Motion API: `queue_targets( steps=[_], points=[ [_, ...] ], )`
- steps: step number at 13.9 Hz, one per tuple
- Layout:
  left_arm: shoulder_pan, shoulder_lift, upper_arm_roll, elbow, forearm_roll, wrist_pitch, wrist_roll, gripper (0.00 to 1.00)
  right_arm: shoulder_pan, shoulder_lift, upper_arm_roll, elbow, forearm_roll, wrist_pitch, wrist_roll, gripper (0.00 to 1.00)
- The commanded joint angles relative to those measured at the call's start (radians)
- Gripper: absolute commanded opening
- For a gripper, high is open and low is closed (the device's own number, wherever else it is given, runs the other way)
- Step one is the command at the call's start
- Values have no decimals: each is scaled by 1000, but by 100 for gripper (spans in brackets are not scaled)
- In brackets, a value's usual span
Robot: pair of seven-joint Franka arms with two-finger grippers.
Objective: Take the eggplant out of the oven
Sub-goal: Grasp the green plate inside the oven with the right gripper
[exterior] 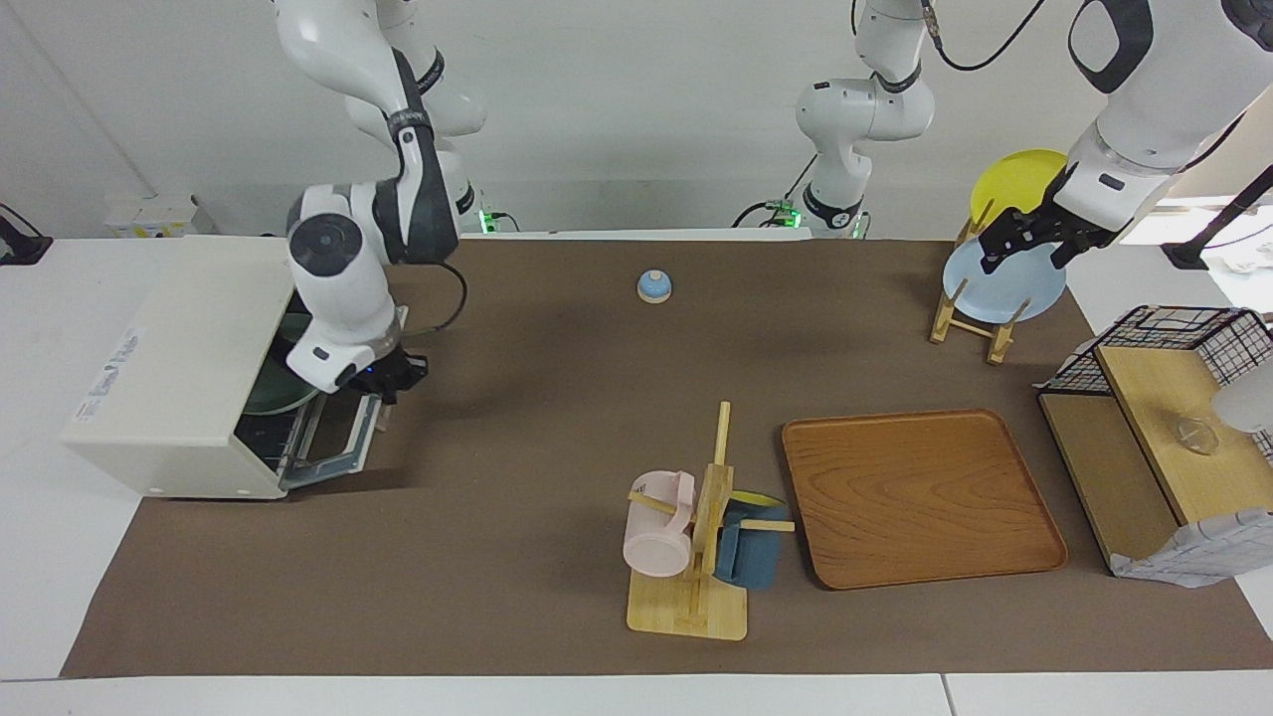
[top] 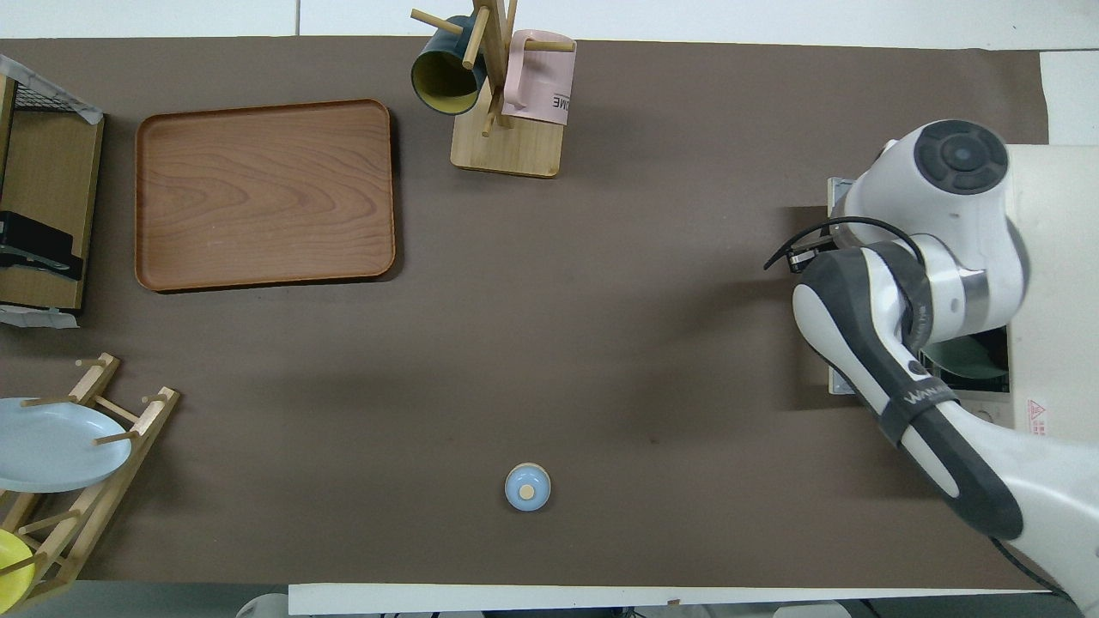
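The cream-white oven [exterior: 169, 358] stands at the right arm's end of the table, and its top also shows in the overhead view [top: 1052, 257]. Its door [exterior: 333, 443] hangs dropped open. A pale green plate [exterior: 273, 383] sits inside on the rack and also shows in the overhead view [top: 970, 360]. The eggplant is hidden. My right gripper [exterior: 393, 383] is low at the open door's outer edge, shut at about the handle's middle. My left gripper [exterior: 1024, 244] is open and empty, raised over the shelf in the overhead view.
A small blue bell [exterior: 653, 286] sits near the robots. A mug tree [exterior: 701, 547] with a pink and a blue mug, and a wooden tray [exterior: 920, 497], lie farther out. A plate rack [exterior: 980, 298] and a shelf with a wire basket [exterior: 1164, 438] stand at the left arm's end.
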Motion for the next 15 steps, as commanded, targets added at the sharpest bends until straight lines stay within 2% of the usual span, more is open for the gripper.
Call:
queue_targets(
  steps=[1, 2, 3, 4, 5, 7, 8, 11, 13, 15],
  points=[
    [0, -7, 1, 0, 13, -17, 7, 100, -31, -1, 2, 78, -3, -77, -14, 1],
    [0, -7, 1, 0, 13, -17, 7, 100, -35, -21, 22, 108, 36, -117, -14, 21],
    [2, -7, 1, 0, 13, -17, 7, 100, -35, -62, 19, 109, 104, -125, -15, 51],
    [2, -7, 1, 0, 13, -17, 7, 100, -47, -105, 19, 105, 148, -138, -24, 62],
    [0, -7, 1, 0, 13, -17, 7, 100, -61, -148, 19, 108, 162, -200, -31, 66],
    [0, -7, 1, 0, 13, -17, 7, 100, -61, -222, 17, 102, 164, -335, -35, 67],
    [0, -7, 1, 0, 13, -17, 7, 100, -69, -237, 16, 82, 155, -361, -41, 66],
    [2, -7, 1, 0, 13, -17, 7, 100, -127, -289, 14, -46, 150, -345, -71, 66],
    [0, -7, 1, 0, 13, -17, 7, 100, -156, -328, 14, -152, 147, -244, -138, 64],
    [2, -7, 1, 0, 13, -17, 7, 100, -175, -323, 14, -177, 101, -188, -196, 64]
  ],
)
